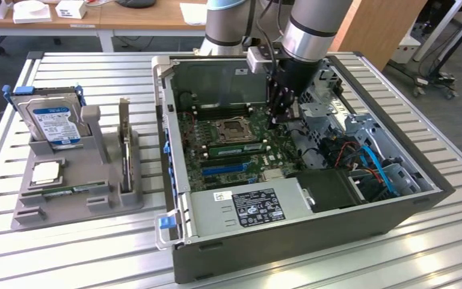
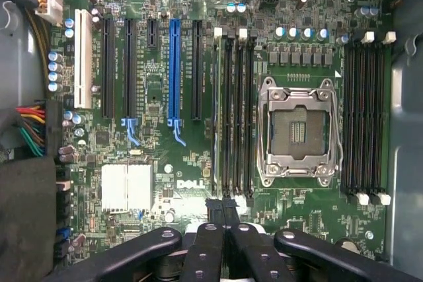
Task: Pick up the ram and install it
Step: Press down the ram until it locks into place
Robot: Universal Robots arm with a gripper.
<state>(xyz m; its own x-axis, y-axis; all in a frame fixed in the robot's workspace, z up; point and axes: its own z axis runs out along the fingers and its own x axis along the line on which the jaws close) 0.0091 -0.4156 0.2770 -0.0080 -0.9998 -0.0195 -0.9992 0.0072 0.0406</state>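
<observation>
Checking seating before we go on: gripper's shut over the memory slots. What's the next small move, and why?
Probably a short press straight down. The shut gripper holds nothing and sits near the end of the ram, which stands in a slot beside the CPU socket; whether it's latched I can't tell.

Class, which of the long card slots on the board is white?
The end slot nearest the coloured wire bundle; the rest are black, except one blue slot.
</observation>
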